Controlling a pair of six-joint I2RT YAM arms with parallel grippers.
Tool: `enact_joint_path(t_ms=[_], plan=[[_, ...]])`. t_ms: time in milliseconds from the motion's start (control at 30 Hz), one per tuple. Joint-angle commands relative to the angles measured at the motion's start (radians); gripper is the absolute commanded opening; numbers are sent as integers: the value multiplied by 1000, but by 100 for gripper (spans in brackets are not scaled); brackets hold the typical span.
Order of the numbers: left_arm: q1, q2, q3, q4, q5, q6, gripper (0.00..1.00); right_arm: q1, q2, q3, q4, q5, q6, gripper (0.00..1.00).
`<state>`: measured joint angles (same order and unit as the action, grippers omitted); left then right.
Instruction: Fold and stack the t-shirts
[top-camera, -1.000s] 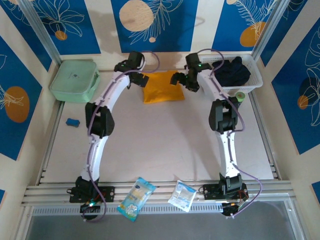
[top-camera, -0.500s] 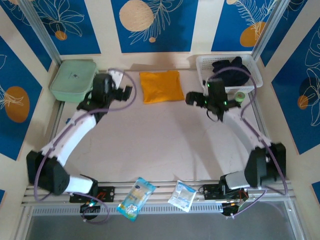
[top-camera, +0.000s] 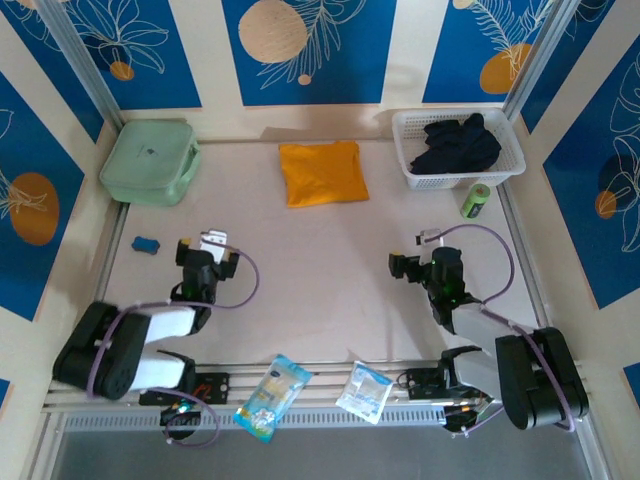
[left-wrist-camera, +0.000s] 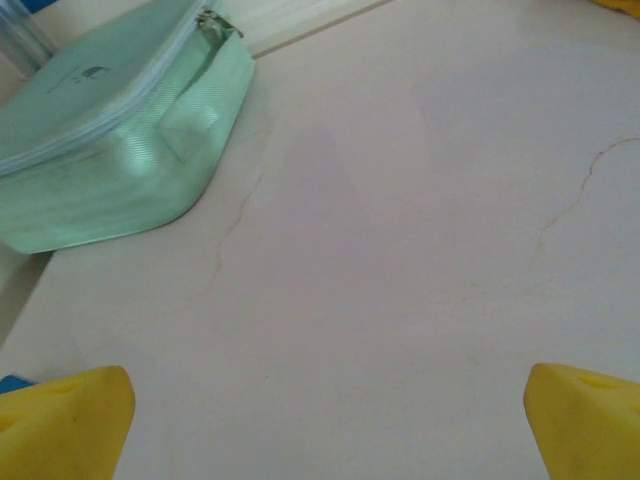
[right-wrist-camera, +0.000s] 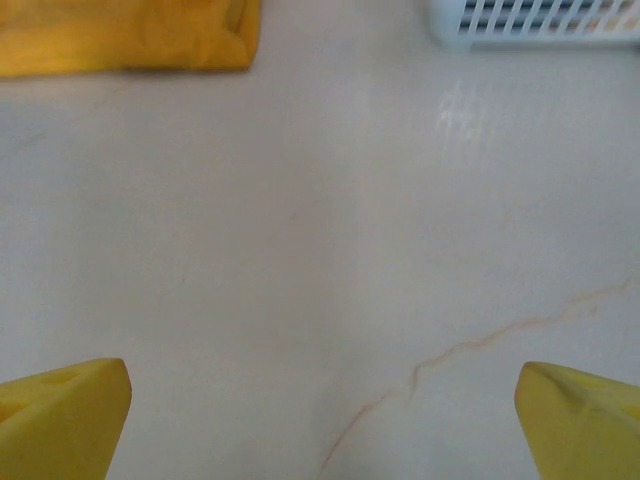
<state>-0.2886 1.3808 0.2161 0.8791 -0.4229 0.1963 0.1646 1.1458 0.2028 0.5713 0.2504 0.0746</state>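
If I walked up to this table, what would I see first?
The bright orange-yellow t-shirt, folded into a neat square, lies at the far middle of the table. To its right a white basket holds a dark heap of clothes, and at the far left sits a mint-green case. Midway between the far and front edges, the left gripper and right gripper hang open over bare tabletop.

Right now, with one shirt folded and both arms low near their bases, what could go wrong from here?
1. The dark clothing lies bunched in the white basket; lifting it out might snag the rim, drag the basket, or knock the green cylinder beside it.
2. The folded orange t-shirt lies loose at the far side of the table; stacking another on it could shift or unfold it.
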Motion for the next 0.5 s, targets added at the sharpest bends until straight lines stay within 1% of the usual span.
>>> enact_joint_path(t_ms=[0,33,67,100,133,167,200,233,267,300,333,367,433,467], plan=[[43,119,12,303,121,-14,99,-25,82,7,315,-38,-53,99],[52,163,21,356,111,-17,99,-32,121,8,367,-58,-62,99],[68,168,9,377,92,-54,99,-33,151,19,386,-61,-76,99],[106,167,-2,357,140,-96,99,-46,193,37,396,-81,-75,99],[138,199,8,371,215,-102,100,-64,250,52,417,-116,-75,99],[146,228,24,391,240,-92,99,-75,308,66,443,-143,-78,99],[149,200,45,292,263,-99,99,-97,387,89,491,-169,-58,99],[158,172,91,161,300,-100,99,-115,409,125,469,-163,-30,99],[166,181,136,92,322,-104,100,-140,366,191,260,-182,-12,99],[198,185,146,90,368,-128,100,-189,375,240,184,-252,30,99],[207,178,150,67,335,-152,99,-206,383,204,267,-266,48,99],[207,185,154,74,293,-162,100,-203,376,207,251,-246,48,99],[207,181,149,75,300,-160,99,-168,379,213,240,-182,28,99],[206,186,154,74,304,-153,99,-165,376,218,225,-176,25,99]])
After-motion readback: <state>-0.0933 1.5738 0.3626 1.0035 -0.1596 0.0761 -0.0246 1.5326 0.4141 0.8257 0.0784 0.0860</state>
